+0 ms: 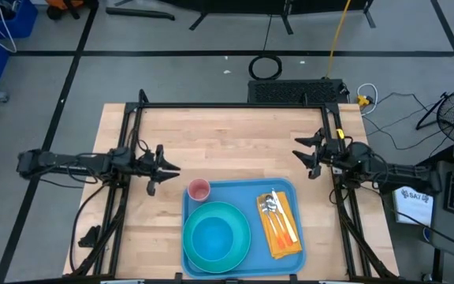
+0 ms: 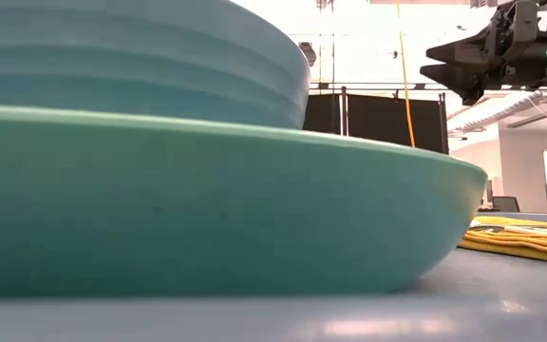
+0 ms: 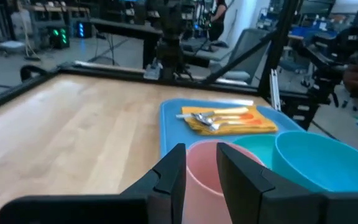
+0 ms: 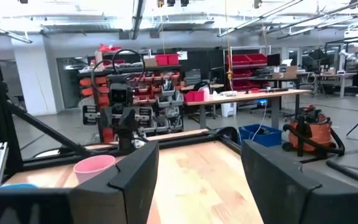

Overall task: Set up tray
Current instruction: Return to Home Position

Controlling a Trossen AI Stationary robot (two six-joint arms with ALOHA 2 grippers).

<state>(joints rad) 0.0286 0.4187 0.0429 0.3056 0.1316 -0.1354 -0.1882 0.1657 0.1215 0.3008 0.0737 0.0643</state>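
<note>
The blue tray lies flat on the near middle of the wooden table. On it stand a pink cup, upright in the far left corner, a teal plate with a blue bowl in it, and a yellow napkin carrying cutlery. My left gripper hovers mostly shut just left of the cup, which shows beyond its fingers. My right gripper hangs open above the table, beyond the tray's far right corner.
Bare wood spreads over the far half of the table and left of the tray. A dark metal frame runs along the table's edges. In the low view the plate and bowl fill the picture.
</note>
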